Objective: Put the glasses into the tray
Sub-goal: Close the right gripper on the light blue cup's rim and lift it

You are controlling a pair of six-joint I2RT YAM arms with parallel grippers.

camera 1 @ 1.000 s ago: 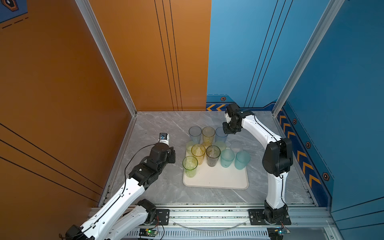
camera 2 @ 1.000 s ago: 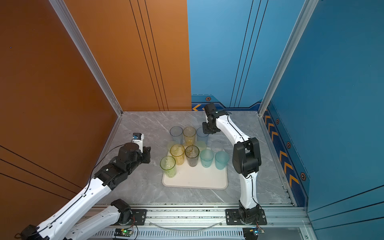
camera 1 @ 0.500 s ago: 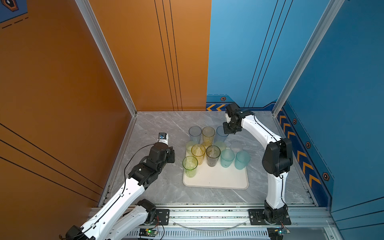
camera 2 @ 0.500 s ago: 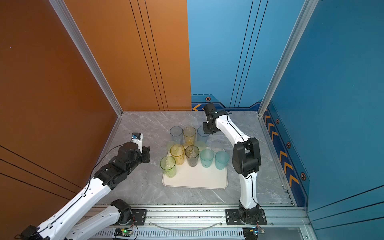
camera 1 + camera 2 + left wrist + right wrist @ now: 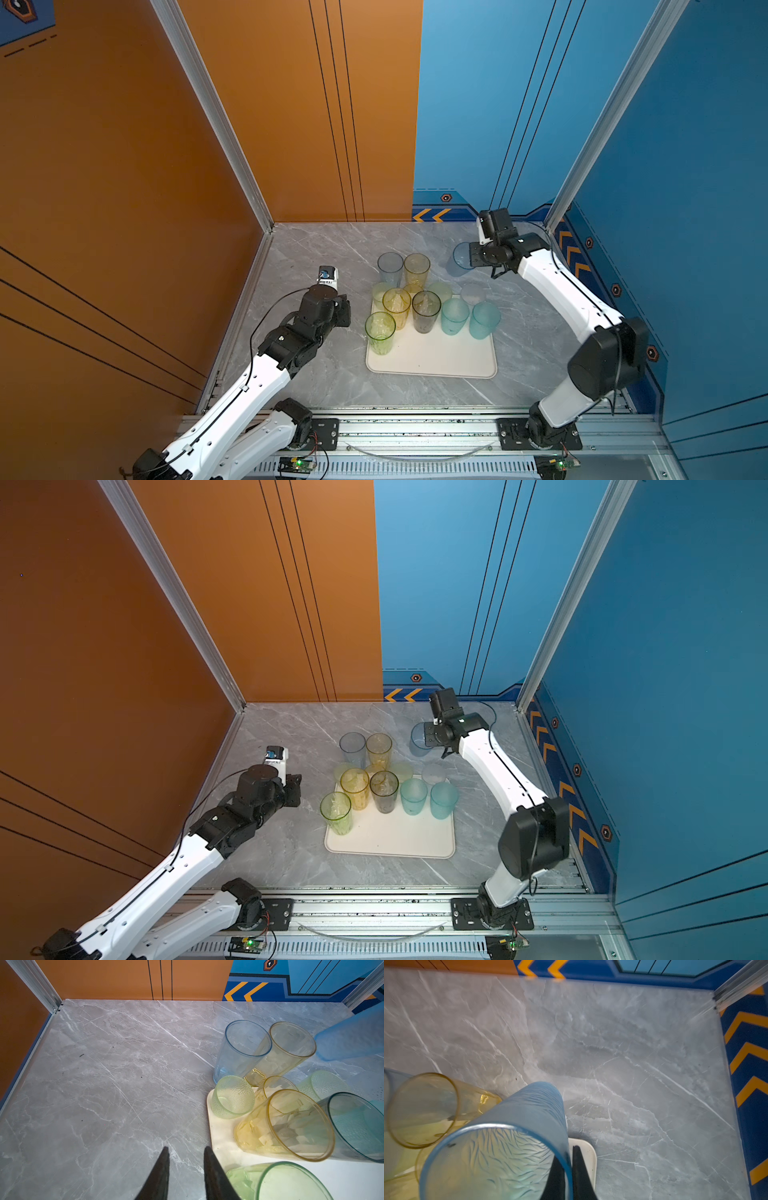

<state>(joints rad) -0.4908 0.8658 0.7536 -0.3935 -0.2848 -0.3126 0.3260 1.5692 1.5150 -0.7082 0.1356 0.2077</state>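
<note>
A frosted blue tumbler (image 5: pixel 517 1118) was pinched by its rim in the right gripper (image 5: pixel 569 1153), near the far corner of the cream tray (image 5: pixel 436 361). Lowering it onto bare tray was judged next. The left gripper (image 5: pixel 186 1150) hung parted, empty.

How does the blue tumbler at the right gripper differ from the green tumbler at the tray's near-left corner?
The blue tumbler is frosted with a wavy texture; the green tumbler is see-through. The blue one is off the tray; the green one stands on it. The right gripper pinches the blue one's rim; nothing holds the green one. Both are tall, mouth up.
</note>
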